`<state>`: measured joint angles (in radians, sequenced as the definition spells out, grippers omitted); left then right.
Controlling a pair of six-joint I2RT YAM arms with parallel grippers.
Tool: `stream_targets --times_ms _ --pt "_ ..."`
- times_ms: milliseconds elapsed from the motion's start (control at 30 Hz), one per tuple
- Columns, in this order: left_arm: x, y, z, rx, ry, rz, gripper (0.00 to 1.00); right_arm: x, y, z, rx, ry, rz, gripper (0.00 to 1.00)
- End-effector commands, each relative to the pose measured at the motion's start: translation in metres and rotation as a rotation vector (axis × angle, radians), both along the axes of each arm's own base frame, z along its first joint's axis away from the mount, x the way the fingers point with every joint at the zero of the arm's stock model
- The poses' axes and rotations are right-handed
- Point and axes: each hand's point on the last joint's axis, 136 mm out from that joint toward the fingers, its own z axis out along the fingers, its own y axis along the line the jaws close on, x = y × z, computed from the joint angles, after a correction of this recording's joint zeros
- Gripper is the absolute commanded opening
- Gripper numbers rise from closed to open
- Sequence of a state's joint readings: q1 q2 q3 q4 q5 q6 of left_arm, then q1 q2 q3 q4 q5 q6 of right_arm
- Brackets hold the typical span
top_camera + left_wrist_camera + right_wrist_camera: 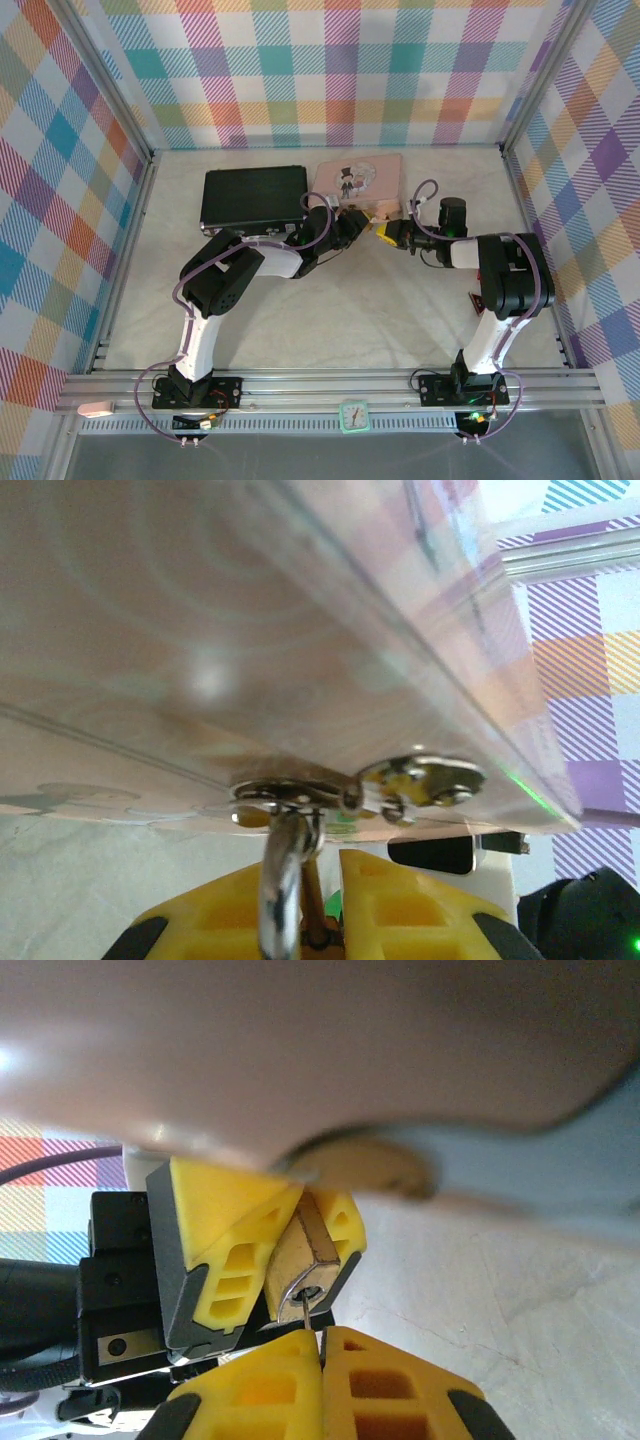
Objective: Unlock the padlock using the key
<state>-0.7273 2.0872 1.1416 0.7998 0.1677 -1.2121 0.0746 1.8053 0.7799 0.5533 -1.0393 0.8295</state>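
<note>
The brass padlock (pixel 305 1250) is clamped between the yellow fingers (pixel 215 1210) of my left gripper (pixel 352 228), keyhole end facing my right gripper (pixel 322 1355). The right gripper is shut on the thin metal key (pixel 304 1312), whose shaft enters the keyhole. In the left wrist view the silver shackle (pixel 281 880) hangs through the clasp (pixel 400 780) of the pink tin (pixel 250 630). There the left gripper (pixel 332 905) is shut on the padlock body (pixel 314 924), which is mostly hidden between the fingers. Both grippers meet just in front of the pink tin (pixel 355 180).
A black case (pixel 253 197) lies left of the pink tin, right behind the left arm. Plaid walls enclose the table on three sides. The white table top (pixel 340 310) stretches between the arms and their bases.
</note>
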Motion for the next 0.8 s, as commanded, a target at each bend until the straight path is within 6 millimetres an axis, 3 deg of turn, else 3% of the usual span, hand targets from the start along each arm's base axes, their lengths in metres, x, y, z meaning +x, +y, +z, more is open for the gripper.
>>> stream_targets --times_ms 0,267,567,767 --pt "-0.046 -0.039 0.045 -0.104 -0.05 -0.235 0.0 0.009 0.004 0.015 -0.038 -0.103 0.033 0.0" --pt "-0.047 -0.042 0.046 -0.098 -0.056 -0.243 0.0 0.017 0.001 0.003 0.0 0.026 -0.055 0.0" --pt "-0.052 -0.043 0.045 -0.031 -0.084 -0.313 0.0 -0.002 0.005 0.015 -0.056 -0.065 0.1 0.0" --pt "-0.052 -0.045 0.044 -0.042 -0.093 -0.342 0.0 -0.003 0.002 0.015 -0.07 -0.055 0.08 0.0"
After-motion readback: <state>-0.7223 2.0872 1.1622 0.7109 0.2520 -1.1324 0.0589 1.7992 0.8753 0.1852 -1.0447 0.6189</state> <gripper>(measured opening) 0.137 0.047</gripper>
